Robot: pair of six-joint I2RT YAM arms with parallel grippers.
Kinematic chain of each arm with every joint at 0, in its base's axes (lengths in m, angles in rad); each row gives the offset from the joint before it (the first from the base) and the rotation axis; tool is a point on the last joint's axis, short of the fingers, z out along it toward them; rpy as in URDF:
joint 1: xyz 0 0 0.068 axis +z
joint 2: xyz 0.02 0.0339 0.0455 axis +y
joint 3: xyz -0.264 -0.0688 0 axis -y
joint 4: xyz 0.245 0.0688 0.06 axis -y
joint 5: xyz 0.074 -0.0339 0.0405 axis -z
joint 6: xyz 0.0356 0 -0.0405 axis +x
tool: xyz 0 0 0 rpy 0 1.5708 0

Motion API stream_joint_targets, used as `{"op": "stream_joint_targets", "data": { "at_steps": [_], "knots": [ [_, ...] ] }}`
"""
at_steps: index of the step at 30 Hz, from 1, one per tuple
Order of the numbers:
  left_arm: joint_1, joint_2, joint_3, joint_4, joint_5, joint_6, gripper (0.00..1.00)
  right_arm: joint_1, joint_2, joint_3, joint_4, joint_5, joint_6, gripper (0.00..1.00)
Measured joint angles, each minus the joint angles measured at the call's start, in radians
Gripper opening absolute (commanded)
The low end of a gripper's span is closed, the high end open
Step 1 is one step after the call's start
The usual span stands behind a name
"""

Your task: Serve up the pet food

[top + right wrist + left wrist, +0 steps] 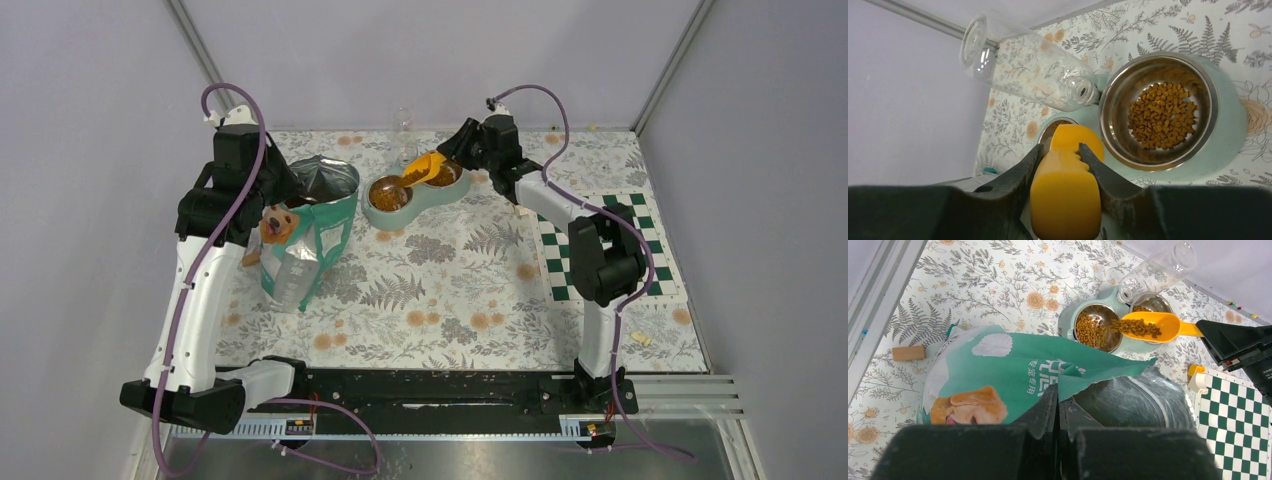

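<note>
Orange scoop [1170,326], brown kibble [1090,330], pale-green feeder [1066,324], teal-and-white bag [1013,367]; floral-print desk [440,290], green-and-white checked mat [1238,415] right of feeder.

My right fingers [1015,177] are matt black plastic around a smooth, glossy orange plastic scoop [1066,195]. The bowl [1120,80] is polished steel; the pet food [1160,116] looks dry, matt. The bag [1013,370] has a gleaming lining, probably foil.

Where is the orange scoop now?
Top view, far centre: the orange scoop is held by the right gripper, over the teal feeder, right of the bag.
</note>
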Motion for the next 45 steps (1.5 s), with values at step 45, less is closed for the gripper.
{"op": "stream_joint_targets", "data": {
  "at_steps": [45],
  "knots": [
    [0.007,0.061,0.007,0.006,0.318,-0.002,0.00,0.195,-0.522,0.033,-0.220,-0.209,-0.041,0.00]
  ]
}}
